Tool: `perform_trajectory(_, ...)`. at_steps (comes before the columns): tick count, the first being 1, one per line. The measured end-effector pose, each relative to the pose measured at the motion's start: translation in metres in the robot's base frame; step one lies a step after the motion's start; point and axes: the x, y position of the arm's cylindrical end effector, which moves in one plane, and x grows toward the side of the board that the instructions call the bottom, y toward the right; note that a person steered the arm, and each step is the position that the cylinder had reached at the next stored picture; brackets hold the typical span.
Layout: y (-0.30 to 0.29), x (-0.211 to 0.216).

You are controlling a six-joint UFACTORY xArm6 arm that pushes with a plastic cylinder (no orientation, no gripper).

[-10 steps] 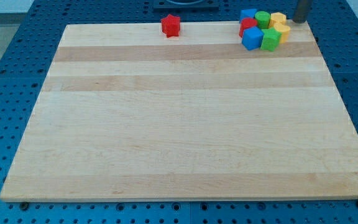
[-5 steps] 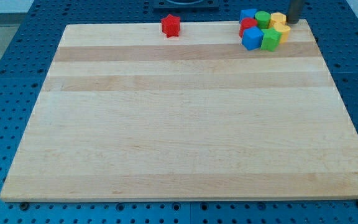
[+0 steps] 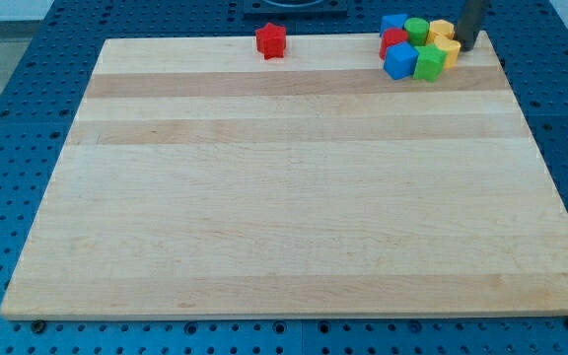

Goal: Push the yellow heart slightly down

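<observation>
The yellow heart point(image 3: 449, 49) looks light and hard — it should slide easily (blocks crowd its left); my tip point(image 3: 466, 47), upper right, has no claw.

Bright, even overhead light; the wooden board point(image 3: 294, 177) shows faint shadows, no glare, and the picture is sharp throughout.

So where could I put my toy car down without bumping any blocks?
Nearly anywhere on the wooden board below the blocks. The top strip between the red star and the blue cube is bare too. The top right corner is crowded: seven blocks bunch there, with my tip beside the yellow heart.
</observation>
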Motion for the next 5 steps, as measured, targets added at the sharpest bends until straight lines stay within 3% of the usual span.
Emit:
perform_trajectory(2,-0.027,0.003)
perform_trajectory(5,-0.029,0.073)
